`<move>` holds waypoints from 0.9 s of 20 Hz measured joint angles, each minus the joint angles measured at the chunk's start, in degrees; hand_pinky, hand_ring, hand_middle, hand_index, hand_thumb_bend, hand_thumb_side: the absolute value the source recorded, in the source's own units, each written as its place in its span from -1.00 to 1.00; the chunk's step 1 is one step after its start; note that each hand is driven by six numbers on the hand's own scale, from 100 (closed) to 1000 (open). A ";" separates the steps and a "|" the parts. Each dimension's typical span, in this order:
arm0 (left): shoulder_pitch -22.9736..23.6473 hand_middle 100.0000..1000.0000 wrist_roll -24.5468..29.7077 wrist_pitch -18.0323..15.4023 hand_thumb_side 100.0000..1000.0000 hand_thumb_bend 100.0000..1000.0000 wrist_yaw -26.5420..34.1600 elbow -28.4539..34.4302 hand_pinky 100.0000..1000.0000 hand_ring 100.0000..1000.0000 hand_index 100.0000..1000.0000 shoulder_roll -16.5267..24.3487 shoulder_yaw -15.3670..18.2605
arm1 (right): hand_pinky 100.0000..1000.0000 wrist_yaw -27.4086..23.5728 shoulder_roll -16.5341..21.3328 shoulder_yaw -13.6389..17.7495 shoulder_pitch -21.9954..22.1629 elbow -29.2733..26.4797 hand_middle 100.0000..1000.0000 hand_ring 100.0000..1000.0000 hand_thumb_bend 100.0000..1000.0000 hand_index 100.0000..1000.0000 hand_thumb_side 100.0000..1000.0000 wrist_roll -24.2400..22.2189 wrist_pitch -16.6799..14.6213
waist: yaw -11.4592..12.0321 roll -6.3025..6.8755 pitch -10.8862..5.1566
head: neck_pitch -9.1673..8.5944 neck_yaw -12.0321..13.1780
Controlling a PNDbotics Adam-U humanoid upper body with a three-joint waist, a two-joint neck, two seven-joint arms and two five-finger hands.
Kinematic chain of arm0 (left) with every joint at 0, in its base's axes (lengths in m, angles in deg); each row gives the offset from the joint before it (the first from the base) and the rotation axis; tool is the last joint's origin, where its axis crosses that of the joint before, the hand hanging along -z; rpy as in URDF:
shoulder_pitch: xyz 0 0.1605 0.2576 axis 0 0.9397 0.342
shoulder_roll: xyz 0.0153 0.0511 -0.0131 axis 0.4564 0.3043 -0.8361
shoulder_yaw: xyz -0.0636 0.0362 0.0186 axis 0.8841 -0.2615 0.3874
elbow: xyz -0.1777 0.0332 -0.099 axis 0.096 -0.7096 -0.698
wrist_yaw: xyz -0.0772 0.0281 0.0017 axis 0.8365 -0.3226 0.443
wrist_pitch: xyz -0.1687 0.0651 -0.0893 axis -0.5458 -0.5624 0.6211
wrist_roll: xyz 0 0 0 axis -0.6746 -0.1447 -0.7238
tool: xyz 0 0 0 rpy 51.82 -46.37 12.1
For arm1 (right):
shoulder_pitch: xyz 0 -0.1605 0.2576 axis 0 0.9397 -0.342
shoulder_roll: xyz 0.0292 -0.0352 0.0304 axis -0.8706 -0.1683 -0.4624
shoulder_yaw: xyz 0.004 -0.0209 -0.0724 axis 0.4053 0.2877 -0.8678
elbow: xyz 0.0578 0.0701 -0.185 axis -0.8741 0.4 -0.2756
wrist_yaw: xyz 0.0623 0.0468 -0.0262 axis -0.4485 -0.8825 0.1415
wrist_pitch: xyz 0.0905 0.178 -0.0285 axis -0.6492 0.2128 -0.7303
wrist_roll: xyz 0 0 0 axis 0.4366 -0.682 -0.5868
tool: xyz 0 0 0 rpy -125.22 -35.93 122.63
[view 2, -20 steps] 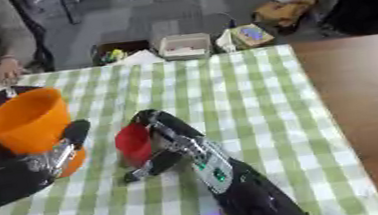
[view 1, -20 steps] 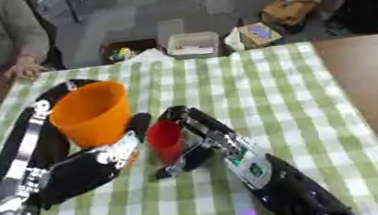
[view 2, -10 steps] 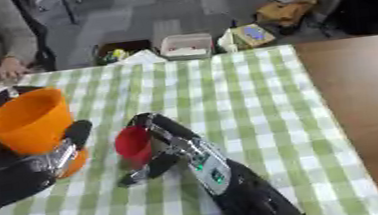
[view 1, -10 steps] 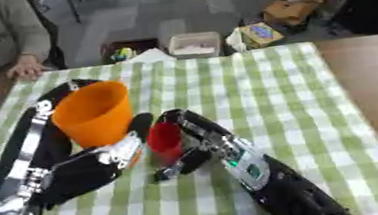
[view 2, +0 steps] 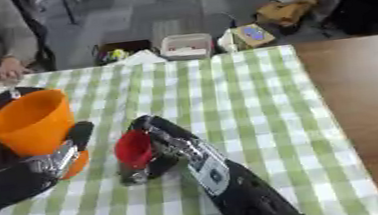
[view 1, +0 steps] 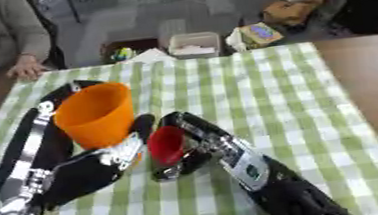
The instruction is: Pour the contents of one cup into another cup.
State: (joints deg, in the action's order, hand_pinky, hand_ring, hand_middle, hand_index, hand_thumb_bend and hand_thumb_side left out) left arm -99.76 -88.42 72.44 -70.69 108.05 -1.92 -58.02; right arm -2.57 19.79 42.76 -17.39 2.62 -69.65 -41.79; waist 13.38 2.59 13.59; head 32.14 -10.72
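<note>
A large orange cup [view 1: 94, 114] stands upright over the green checked tablecloth, and my left hand [view 1: 101, 161] is curled round its lower part from the near side. A small red cup [view 1: 167, 145] is upright, tilted a little, with its mouth facing up toward me. My right hand [view 1: 193, 149] is shut on the red cup, its fingers wrapped round the cup's base. What lies inside either cup is hidden.
The checked tablecloth [view 1: 278, 85] covers the table, with bare brown wood [view 2: 358, 86] at the right. A person's hand [view 1: 26, 69] rests on the far left edge. Boxes and bags [view 1: 195, 43] sit on the floor beyond the far edge.
The red cup and my right hand are in nearly the same place as before. The orange cup has hardly moved.
</note>
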 measured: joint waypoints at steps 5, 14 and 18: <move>0.00 -0.77 -0.02 0.01 -1.00 -1.00 0.02 0.00 -0.69 -0.44 0.02 0.00 0.00 | -0.86 -1.07 0.04 0.04 0.00 0.00 -0.24 -0.65 -0.40 -0.22 -1.00 0.04 0.28 | -0.09 0.01 0.00 | 0.00 0.01; 0.00 -0.78 -0.06 -0.67 -0.99 -1.00 0.21 0.00 -0.70 -0.44 0.02 0.19 0.10 | -0.89 -3.40 1.44 0.73 0.01 -0.91 -0.33 -0.73 -0.49 -0.29 -1.00 1.79 1.93 | -0.59 0.07 -0.11 | -0.01 0.29; 0.01 -0.77 0.46 -1.16 -1.00 -1.00 0.20 0.00 -0.70 -0.44 0.02 1.74 0.61 | -0.88 -3.79 2.55 0.83 0.40 -1.92 -0.33 -0.72 -0.41 -0.28 -1.00 2.13 2.35 | -0.84 0.20 -0.69 | -0.01 0.40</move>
State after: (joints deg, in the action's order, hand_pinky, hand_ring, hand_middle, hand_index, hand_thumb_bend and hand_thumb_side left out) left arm -99.74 -87.96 71.28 -70.48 108.05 -0.17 -57.40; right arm -6.36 22.34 43.59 -16.99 0.70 -67.52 -39.44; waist 12.54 2.78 12.90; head 32.13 -10.32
